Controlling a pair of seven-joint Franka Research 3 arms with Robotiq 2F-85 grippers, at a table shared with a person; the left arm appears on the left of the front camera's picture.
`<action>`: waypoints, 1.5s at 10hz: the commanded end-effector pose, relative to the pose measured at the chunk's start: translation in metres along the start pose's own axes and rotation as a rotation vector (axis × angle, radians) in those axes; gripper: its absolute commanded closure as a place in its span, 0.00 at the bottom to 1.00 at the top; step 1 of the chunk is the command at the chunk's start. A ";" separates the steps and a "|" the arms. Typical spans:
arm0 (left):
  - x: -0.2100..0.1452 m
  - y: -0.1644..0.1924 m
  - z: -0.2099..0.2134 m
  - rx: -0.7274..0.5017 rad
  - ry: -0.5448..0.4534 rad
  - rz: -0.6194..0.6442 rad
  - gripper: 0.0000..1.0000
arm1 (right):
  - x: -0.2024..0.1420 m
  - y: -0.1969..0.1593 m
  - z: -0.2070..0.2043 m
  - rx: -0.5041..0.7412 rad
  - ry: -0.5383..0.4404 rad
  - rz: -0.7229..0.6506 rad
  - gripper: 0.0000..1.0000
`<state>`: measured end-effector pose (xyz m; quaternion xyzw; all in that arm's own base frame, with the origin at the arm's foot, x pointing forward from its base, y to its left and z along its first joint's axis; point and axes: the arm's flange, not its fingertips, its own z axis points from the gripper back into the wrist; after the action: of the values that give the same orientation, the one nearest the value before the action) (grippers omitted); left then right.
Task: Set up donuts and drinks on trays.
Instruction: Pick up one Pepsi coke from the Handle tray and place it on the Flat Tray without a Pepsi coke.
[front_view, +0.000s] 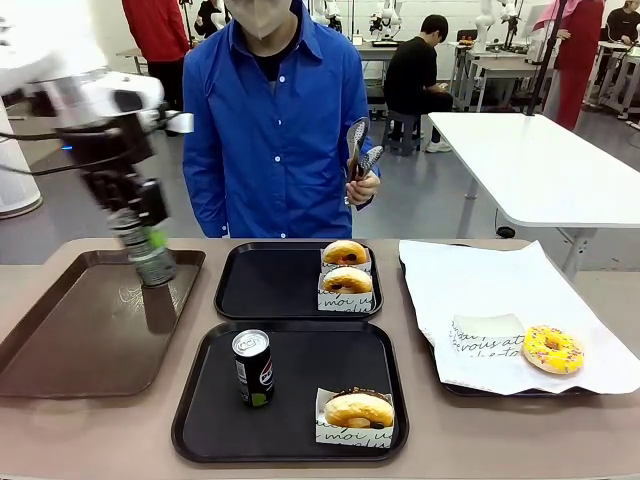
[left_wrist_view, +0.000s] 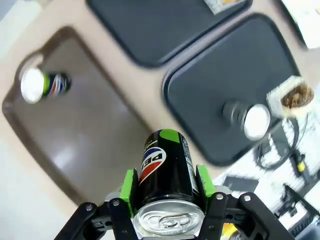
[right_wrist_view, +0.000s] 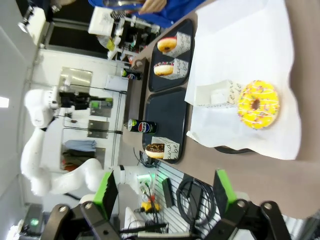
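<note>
- A brown table (front_view: 120, 440) carries four trays; a long brown tray (front_view: 60, 345) lies at the robot's left, two black trays sit in the middle, and a paper-lined tray (front_view: 520, 290) lies at the right.
- The left gripper (front_view: 150, 262) hangs above the brown tray, its green pads (left_wrist_view: 129, 185) clamped on either side of a black can with a green base (left_wrist_view: 165, 167); the jaws stand partly apart, just as wide as the can.
- The near black tray (front_view: 200, 420) holds a second black can (front_view: 253, 367) upright at its left, and a chocolate donut in a printed paper sleeve (front_view: 358, 410) at its right corner; open tray floor lies between them.
- The far black tray (front_view: 250, 285) holds two sleeved donuts (front_view: 346, 268) at its right edge; its left part is bare.
- A yellow sprinkled donut (front_view: 553, 349) rests on the white paper beside an empty sleeve (front_view: 485, 333).
- A person in a blue shirt stands at the far side; one hand (front_view: 362, 185) holds metal tongs (front_view: 358, 145) above the table.
- The left wrist view shows a can standing on the brown tray, near its far end.
- The right gripper (right_wrist_view: 162, 192) shows in its own wrist view, fingers wide apart and holding nothing, off the table's side edge.
</note>
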<state>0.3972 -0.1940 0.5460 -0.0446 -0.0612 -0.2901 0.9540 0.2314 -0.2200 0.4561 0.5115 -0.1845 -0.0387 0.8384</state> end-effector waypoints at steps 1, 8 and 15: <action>0.050 -0.008 -0.020 0.051 -0.047 0.035 0.42 | 0.001 -0.001 0.000 0.020 -0.011 0.018 0.00; 0.031 0.032 -0.031 0.082 -0.018 -0.030 0.42 | 0.001 -0.001 0.000 0.020 -0.011 0.018 0.00; -0.065 0.146 0.006 -0.060 -0.066 0.131 0.42 | 0.001 -0.001 0.000 0.020 -0.011 0.018 0.00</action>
<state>0.4124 -0.0203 0.5309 -0.0807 -0.0770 -0.2328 0.9661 0.2318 -0.2202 0.4555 0.5117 -0.1841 -0.0384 0.8383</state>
